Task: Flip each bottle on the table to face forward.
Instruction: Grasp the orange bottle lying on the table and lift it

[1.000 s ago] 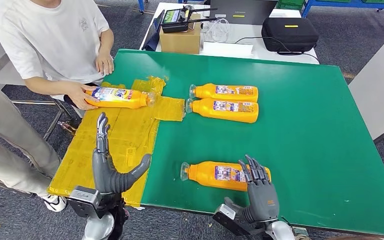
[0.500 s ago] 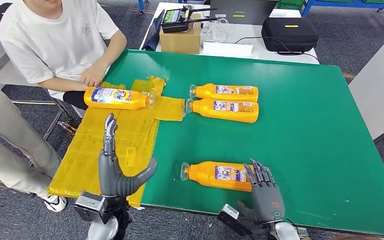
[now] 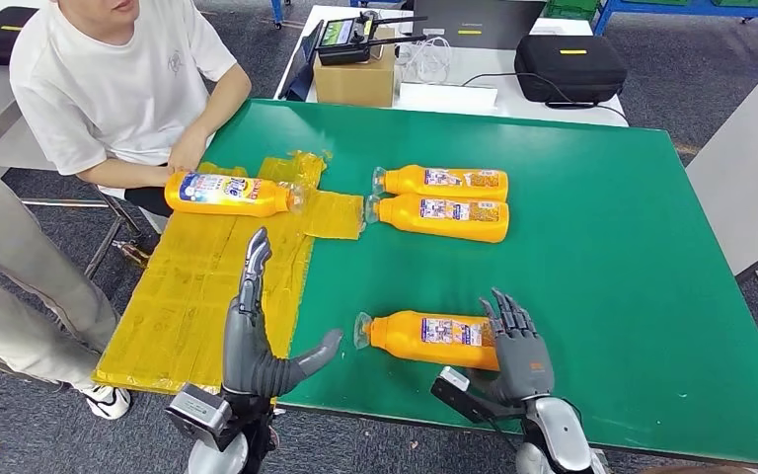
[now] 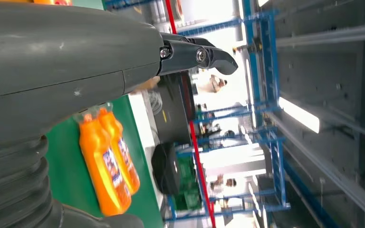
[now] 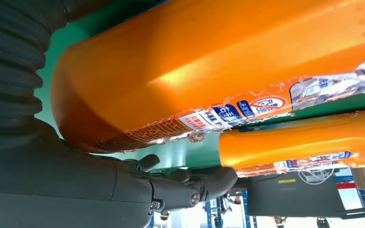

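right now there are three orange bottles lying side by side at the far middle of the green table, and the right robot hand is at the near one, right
Not quite. The head view shows two orange bottles lying side by side at the far middle of the green table, not three. The rest holds: the right robot hand is at the base end of the near bottle.

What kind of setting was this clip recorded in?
Probably a robot test lab or workshop: a green-topped work table holds identical orange plastic bottles, blue metal racking stands behind, and a black equipment case sits on a white side table.
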